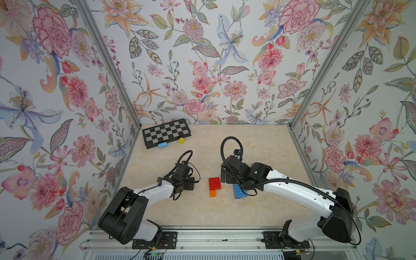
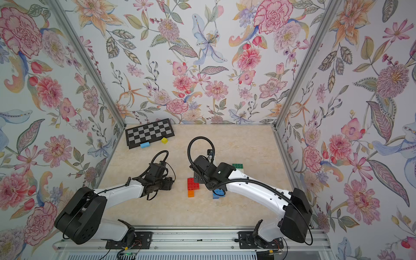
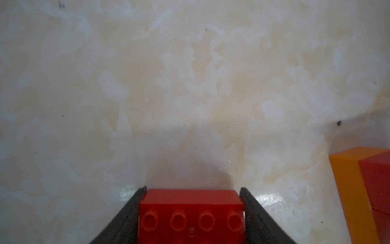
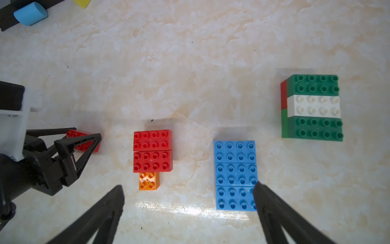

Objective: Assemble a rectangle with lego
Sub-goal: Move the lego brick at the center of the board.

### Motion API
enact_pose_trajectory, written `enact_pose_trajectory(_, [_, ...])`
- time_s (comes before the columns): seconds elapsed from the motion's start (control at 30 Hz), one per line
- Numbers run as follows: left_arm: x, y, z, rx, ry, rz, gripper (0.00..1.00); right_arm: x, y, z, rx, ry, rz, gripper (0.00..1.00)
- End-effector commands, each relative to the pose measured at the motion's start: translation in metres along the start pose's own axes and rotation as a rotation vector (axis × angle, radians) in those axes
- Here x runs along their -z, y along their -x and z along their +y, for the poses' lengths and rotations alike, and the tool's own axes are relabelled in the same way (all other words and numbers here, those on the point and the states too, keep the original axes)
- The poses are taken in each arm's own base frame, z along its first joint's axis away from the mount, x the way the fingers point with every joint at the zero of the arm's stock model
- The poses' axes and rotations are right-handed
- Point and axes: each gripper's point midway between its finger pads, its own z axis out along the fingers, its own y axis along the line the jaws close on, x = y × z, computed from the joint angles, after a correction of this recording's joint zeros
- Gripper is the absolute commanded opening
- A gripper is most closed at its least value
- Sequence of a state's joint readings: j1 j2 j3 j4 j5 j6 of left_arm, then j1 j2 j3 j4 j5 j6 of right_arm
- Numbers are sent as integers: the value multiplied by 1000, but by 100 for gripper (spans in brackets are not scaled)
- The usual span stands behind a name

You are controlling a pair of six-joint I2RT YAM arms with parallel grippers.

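Note:
My left gripper (image 3: 192, 189) is shut on a red lego brick (image 3: 191, 215), one finger on each short end. In the right wrist view that red brick (image 4: 72, 133) lies low on the table between the left fingers, left of the other lego. Two red bricks (image 4: 153, 151) lie joined side by side, with a small orange brick (image 4: 148, 181) against their near edge. To their right lie three blue bricks (image 4: 235, 175) in a row. My right gripper (image 4: 188, 186) hangs open above the table between the orange and blue lego, holding nothing.
A green, white and green block of bricks (image 4: 312, 107), with red and green under it, sits further right. A folded checkerboard (image 1: 166, 132), a light blue block (image 1: 162, 145) and a yellow cube (image 1: 181, 140) lie at the back left. Floral walls close in three sides.

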State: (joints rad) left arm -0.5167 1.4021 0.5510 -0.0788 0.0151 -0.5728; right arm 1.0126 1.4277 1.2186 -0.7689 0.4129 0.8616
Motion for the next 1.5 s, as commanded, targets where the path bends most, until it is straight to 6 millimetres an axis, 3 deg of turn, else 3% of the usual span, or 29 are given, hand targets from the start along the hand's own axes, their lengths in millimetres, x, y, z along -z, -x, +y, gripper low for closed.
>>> enact_pose_trajectory(0.0, [8,-35,-5,98,2,54,62,8,2,1,-21,32,-44,100])
enact_pose_trajectory(0.3, [39,-65,-31,206,-11,1,62,21,-14,-1,-22,102,-117,100])
enact_pose_trajectory(0.6, [31,-87,-59,211,-57,42,67,26,-34,1,-5,127,-103,100])
enact_pose_trajectory(0.87, [35,-88,-84,148,-86,81,83,22,-49,-8,-34,124,-78,100])
enact_pose_trajectory(1.17, [49,-83,-108,137,-223,83,84,17,-56,-5,-42,111,-68,100])
enact_pose_trajectory(1.33, [61,-71,-96,157,-190,22,85,15,-61,-6,-65,99,-67,99])
enact_pose_trajectory(1.47, [86,-45,-69,242,-152,-128,89,16,-67,10,-38,114,-54,96])
